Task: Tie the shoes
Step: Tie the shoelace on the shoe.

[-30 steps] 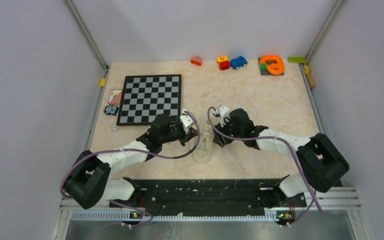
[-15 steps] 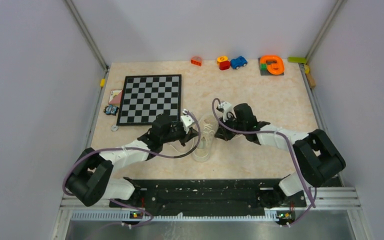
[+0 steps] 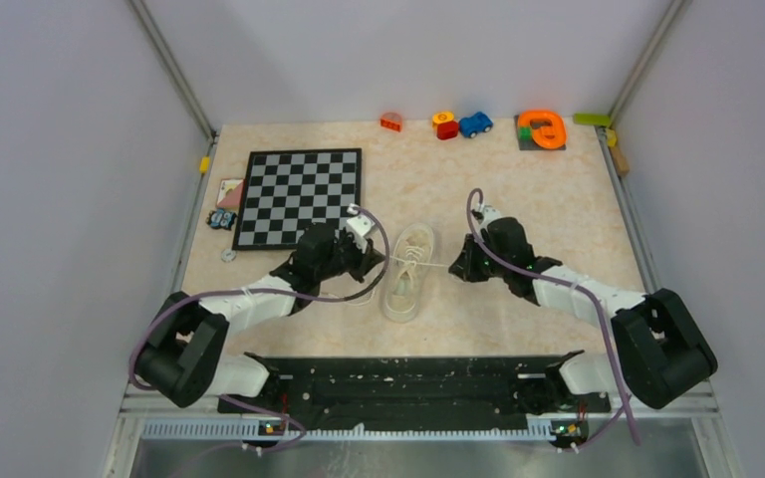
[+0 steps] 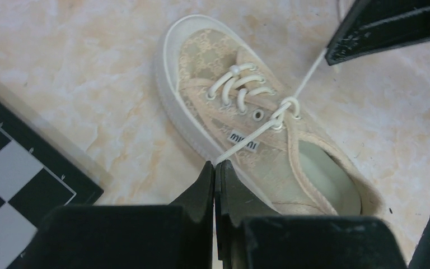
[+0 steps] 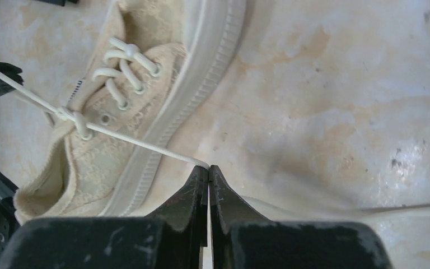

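Beside the board (image 3: 299, 195) at mid-table, flanking the shoe (image 3: 407, 271), now drawn wider apart than a second ago, with left gripper (image 4: 214, 166) and right gripper (image 5: 208, 169) each pinched shut on one end of the lace (image 4: 252, 134) (both strands taut), cinching the first knot (image 4: 287, 106) down.

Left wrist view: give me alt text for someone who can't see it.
The left end effector pinches a white lace, pulled taut across a cream sneaker through a knot to the right end effector. A chessboard corner lies at left.
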Robot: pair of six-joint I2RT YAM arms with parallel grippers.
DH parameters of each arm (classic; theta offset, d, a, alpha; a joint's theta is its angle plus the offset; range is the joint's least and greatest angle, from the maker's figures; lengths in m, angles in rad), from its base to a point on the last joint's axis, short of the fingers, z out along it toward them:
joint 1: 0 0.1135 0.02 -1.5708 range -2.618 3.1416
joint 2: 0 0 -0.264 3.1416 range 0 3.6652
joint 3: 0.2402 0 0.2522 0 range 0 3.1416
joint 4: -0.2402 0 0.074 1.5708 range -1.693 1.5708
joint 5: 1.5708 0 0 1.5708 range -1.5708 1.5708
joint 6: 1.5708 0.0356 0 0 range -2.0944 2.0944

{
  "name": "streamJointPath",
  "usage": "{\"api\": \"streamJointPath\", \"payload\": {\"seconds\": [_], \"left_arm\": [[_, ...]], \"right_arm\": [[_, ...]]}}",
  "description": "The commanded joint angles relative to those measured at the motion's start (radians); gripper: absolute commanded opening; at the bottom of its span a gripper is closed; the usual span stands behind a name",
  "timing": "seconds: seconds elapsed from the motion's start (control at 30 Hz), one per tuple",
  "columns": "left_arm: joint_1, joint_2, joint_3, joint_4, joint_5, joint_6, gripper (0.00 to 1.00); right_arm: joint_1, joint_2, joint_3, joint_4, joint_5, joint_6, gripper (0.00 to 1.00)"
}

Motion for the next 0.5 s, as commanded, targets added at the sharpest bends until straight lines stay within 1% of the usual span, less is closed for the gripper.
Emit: {"api": "streamJointPath", "payload": {"seconds": [0.0, 0.07, 0.2, 0.37, 0.47], "left_arm": [[0.128, 0.017, -0.006, 0.038, -0.041, -0.159, 0.0], [0.167, 0.026, -0.018, 0.038, -0.024, -0.194, 0.0], [0.177, 0.032, -0.026, 0.041, 0.008, -0.203, 0.0], [0.176, 0.033, -0.04, 0.111, 0.135, -0.175, 0.0], [0.15, 0.019, -0.037, 0.157, 0.211, -0.151, 0.0]], "right_arm": [[-0.074, -0.034, -0.098, -0.012, 0.09, 0.143, 0.0], [-0.076, -0.038, -0.118, -0.011, 0.107, 0.15, 0.0], [-0.076, -0.037, -0.131, -0.007, 0.103, 0.133, 0.0], [-0.075, -0.061, -0.122, -0.004, 0.055, 0.084, 0.0], [-0.075, -0.096, -0.097, -0.015, 0.014, 0.052, 0.0]]}}
